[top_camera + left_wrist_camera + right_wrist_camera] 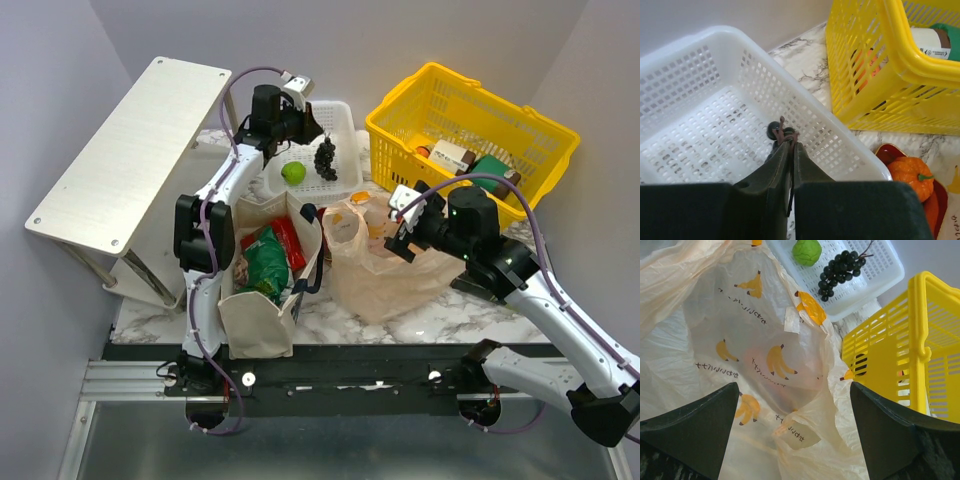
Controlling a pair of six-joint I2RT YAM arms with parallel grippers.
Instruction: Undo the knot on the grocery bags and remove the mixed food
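Now left jaws clamp the grapes [325,158] by their stem; right jaws gape above plastic bag [765,365].

Top external: fixed high behind both arm bases, angled down across the whole table [330,322]. Left wrist: close range, looking steeply down into the white basket [690,80], with the yellow basket [865,65] at right. Right wrist: close above the plastic bag [715,315], facing outward toward both baskets and the grapes [839,267]. All 3 views share the 2 baskets.
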